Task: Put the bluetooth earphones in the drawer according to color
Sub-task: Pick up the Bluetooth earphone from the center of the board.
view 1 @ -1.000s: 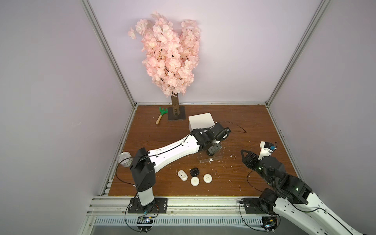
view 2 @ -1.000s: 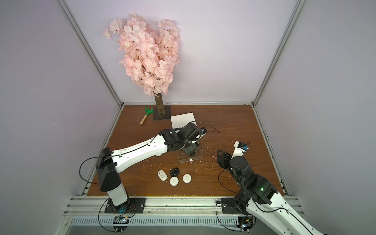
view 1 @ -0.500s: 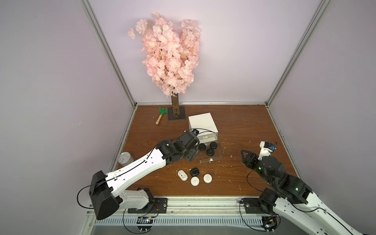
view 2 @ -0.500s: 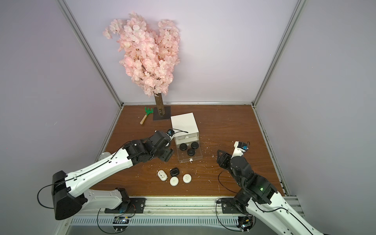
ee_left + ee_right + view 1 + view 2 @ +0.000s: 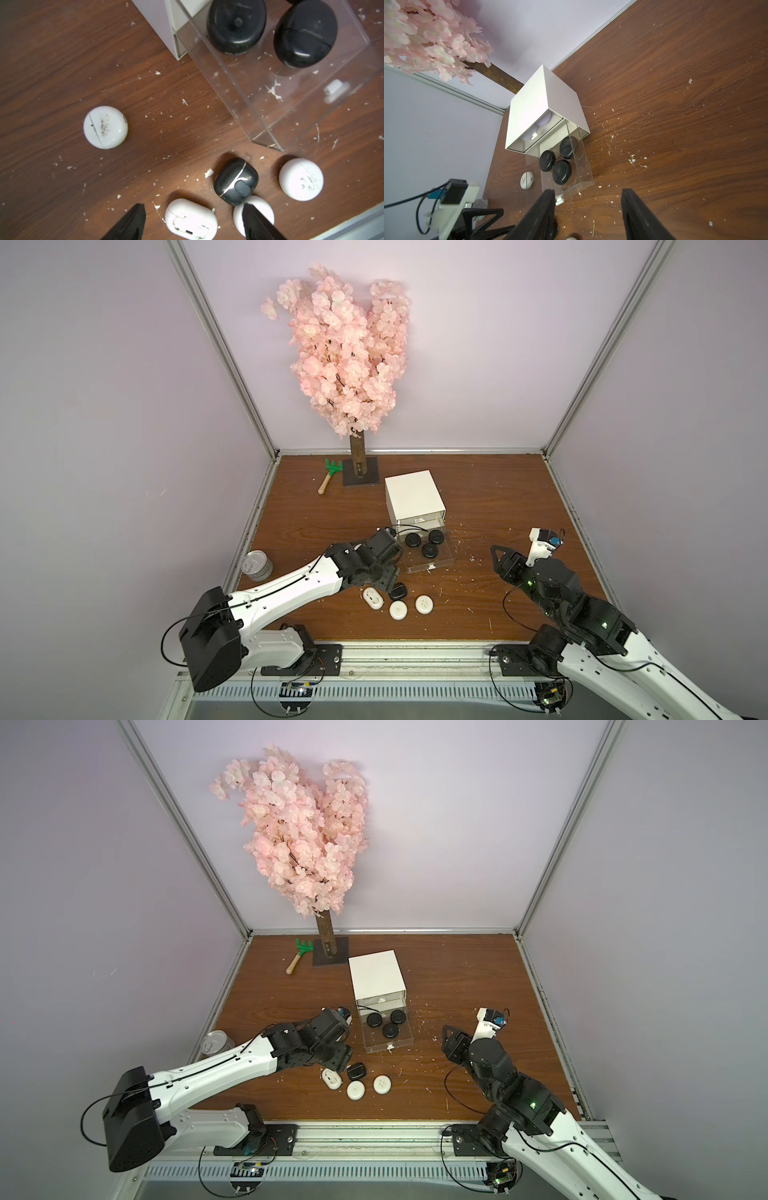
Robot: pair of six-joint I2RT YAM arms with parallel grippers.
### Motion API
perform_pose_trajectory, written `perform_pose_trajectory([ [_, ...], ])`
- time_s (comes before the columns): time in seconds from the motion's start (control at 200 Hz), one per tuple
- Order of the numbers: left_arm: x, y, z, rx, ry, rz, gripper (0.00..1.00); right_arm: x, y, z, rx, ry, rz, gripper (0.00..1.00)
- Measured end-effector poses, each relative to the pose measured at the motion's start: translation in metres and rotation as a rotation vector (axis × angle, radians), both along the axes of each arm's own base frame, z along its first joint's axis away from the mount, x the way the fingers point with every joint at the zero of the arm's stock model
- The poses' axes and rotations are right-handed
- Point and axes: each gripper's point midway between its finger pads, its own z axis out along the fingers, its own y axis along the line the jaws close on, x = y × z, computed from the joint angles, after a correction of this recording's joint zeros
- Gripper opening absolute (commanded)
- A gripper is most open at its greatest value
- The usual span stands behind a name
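Observation:
The white drawer cabinet (image 5: pixel 413 497) stands mid-table with its middle clear drawer (image 5: pixel 440 568) pulled out; three black earphone cases (image 5: pixel 430 550) lie in it. Lavender cases (image 5: pixel 545 120) show through the shut top drawer. On the table in front lie a white oval case (image 5: pixel 372 598), a black case (image 5: pixel 398 593) and two round white cases (image 5: pixel 398 610). Another white case (image 5: pixel 105 127) lies apart beside the drawer. My left gripper (image 5: pixel 193 207) hangs open just above the oval white case (image 5: pixel 191 220) and holds nothing. Right of the drawer, my right gripper (image 5: pixel 588 193) is open and empty.
A silver tin can (image 5: pixel 257 566) stands at the left table edge. A pink blossom tree (image 5: pixel 349 364) on a dark base and a green toy rake (image 5: pixel 330 475) are at the back. White crumbs are scattered on the wood near the drawer.
My left arm has drawn back from over the open drawer toward the front and now hovers over the loose cases. The right arm has not moved.

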Motion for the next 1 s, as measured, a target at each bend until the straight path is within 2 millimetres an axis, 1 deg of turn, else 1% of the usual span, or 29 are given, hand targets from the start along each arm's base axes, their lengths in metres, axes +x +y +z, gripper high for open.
perform_pose_trajectory([
  [0.15,-0.006,-0.007,-0.009,-0.049,0.034,-0.002,0.72,0.000,0.000,0.000,0.000,0.000,0.000,0.59],
  [0.335,-0.016,-0.013,-0.022,-0.071,0.071,-0.020,0.72,0.000,0.000,0.000,-0.001,0.000,0.000,0.59],
  [0.46,-0.024,-0.021,-0.030,-0.071,0.092,-0.043,0.72,0.000,0.000,0.000,-0.001,0.000,0.000,0.59],
  [0.641,-0.028,-0.033,-0.034,-0.089,0.097,-0.064,0.72,0.000,0.000,0.000,-0.001,0.000,0.000,0.59],
  [0.831,-0.029,-0.035,-0.037,-0.100,0.096,-0.060,0.73,0.000,0.000,0.000,-0.001,0.000,0.000,0.59],
  [1.001,-0.029,-0.034,-0.045,-0.097,0.100,-0.057,0.74,0.000,0.000,0.000,-0.001,0.000,0.000,0.59],
])
